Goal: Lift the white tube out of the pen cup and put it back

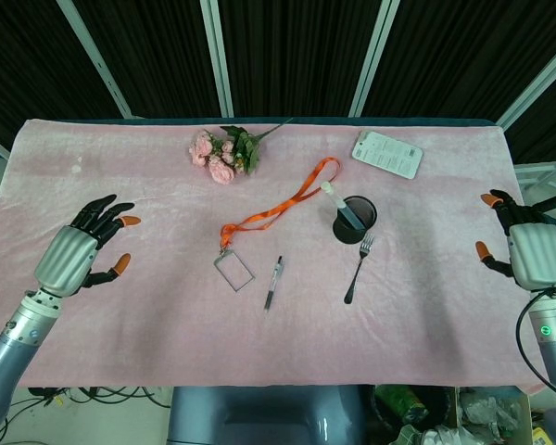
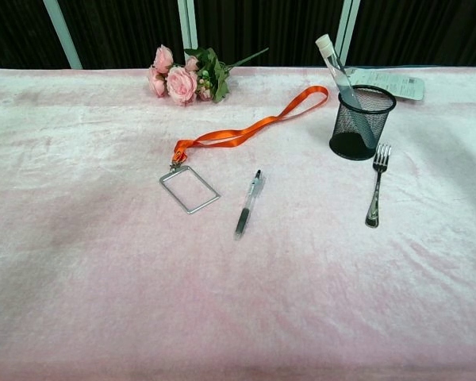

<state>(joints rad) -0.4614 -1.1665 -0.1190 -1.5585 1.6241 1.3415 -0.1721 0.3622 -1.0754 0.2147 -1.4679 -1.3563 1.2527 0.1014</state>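
A white tube (image 1: pixel 339 205) (image 2: pixel 336 70) leans in the black mesh pen cup (image 1: pixel 356 221) (image 2: pixel 361 124), its capped end poking out toward the upper left. My left hand (image 1: pixel 77 253) hovers over the table's left edge, fingers spread and empty, far from the cup. At the far right edge my right hand (image 1: pixel 521 248) is also empty with fingers apart, well to the right of the cup. Only an orange fingertip shows in the chest view, at its upper left edge.
A fork (image 1: pixel 356 268) lies just in front of the cup. A black pen (image 1: pixel 273 283), a badge holder (image 1: pixel 234 269) on an orange lanyard (image 1: pixel 287 202), pink flowers (image 1: pixel 224 151) and a white packet (image 1: pixel 387 154) lie on the pink cloth (image 1: pixel 148 306).
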